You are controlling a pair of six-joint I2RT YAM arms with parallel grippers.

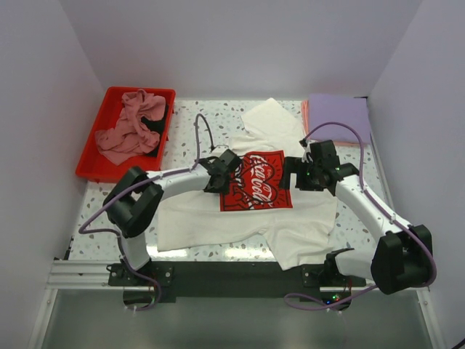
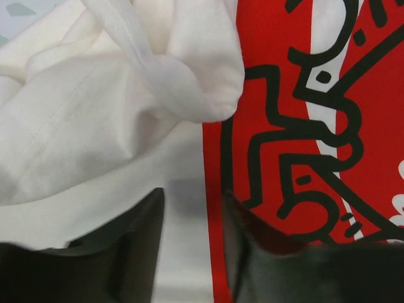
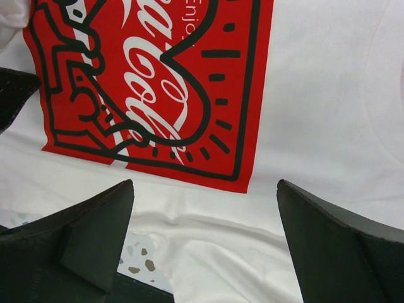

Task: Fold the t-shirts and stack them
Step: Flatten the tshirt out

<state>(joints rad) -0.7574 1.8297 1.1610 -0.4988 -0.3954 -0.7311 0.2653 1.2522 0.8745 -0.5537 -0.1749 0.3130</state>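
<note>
Arms: we see both reaching in over one white t-shirt (image 1: 218, 218), spread across the middle of the worktop (image 1: 189, 116).
Left gripper (image 2: 192, 202): jaws partly apart, nothing pinched between them. It sits low on the left edge of the red print (image 1: 256, 182), with a bunched fold (image 2: 189, 76) of white cloth just ahead of it.
Right gripper (image 3: 205, 189): jaws spread wide and empty, hovering at the print's right edge.
Step in hand: we judge the white shirt is still being spread flat. A flap lies bunched by the print, and the shirt is not yet a neat packet.
Next move: the left gripper alone needs a clean pinch on the bunched fold by the print, low enough to catch the cloth.
Other shirts: dusty-pink shirts (image 1: 131, 131) are heaped in the red tray (image 1: 91, 163) at the far left corner. A folded lavender shirt (image 1: 338, 116) lies at the far right corner.
Wrist views only: the jaw gaps and the bunched fold up close.
Top view only: the tray, the lavender shirt and the white shirt's whole outline.
</note>
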